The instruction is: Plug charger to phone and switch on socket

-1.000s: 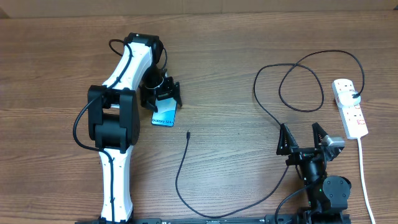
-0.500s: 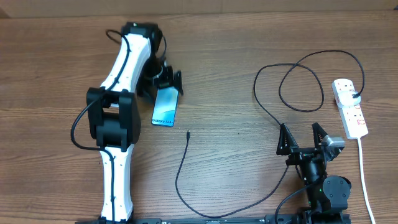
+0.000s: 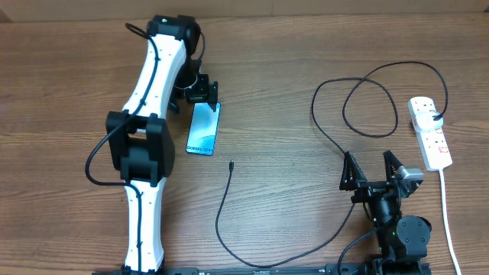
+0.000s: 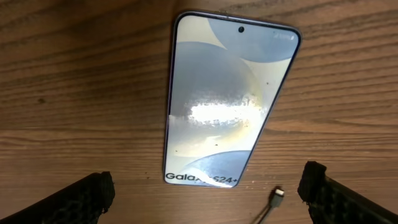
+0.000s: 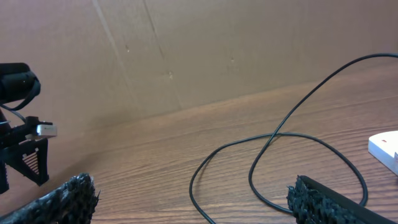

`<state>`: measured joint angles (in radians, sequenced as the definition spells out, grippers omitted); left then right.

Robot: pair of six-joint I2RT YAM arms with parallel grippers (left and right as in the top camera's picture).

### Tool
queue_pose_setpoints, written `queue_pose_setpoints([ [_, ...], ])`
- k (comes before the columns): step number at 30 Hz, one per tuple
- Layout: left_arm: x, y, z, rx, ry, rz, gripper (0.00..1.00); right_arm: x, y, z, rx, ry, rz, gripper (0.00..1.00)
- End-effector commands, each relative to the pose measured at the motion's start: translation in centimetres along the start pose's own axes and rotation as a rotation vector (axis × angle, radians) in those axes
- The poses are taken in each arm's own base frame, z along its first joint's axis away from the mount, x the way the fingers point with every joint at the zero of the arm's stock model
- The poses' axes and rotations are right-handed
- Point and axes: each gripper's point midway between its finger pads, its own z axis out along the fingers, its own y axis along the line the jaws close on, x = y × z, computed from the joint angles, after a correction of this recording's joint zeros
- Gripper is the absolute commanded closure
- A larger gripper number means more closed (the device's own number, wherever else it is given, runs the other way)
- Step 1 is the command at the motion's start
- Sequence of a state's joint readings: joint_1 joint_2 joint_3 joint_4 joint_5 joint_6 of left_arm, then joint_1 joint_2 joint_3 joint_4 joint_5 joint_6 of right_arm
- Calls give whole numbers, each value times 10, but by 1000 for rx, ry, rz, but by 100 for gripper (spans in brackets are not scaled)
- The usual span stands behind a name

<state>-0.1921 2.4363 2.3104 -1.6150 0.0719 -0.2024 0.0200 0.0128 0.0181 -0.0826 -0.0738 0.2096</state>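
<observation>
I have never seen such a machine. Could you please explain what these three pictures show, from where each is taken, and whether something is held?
These are two robot arms at a wooden table, each ending in a two-finger gripper. One picture looks down from above; the other two come from cameras on the wrists, so the dark shapes in their lower corners are each arm's own fingers. The left gripper hovers open near the top end of the phone, which lies flat, screen up. The right gripper is open too. Neither holds anything. The charger is the thin black cable; its tip lies just past the phone's other end, not plugged in. The white socket lies near the table's right edge.
</observation>
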Motion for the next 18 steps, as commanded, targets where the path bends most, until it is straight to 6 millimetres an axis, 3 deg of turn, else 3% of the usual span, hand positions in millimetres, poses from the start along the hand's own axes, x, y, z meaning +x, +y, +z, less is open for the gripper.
queue_pose_setpoints([
  [1, 6, -7, -25, -81, -72, 73, 3, 1, -2, 0, 6, -5, 6, 0],
  [9, 14, -14, -37, -127, -100, 69, 6, 1, -2, 0, 6, -5, 6, 0],
  [18, 28, -14, -87, -93, -230, 64, 6, 1, -2, 0, 6, -5, 6, 0],
])
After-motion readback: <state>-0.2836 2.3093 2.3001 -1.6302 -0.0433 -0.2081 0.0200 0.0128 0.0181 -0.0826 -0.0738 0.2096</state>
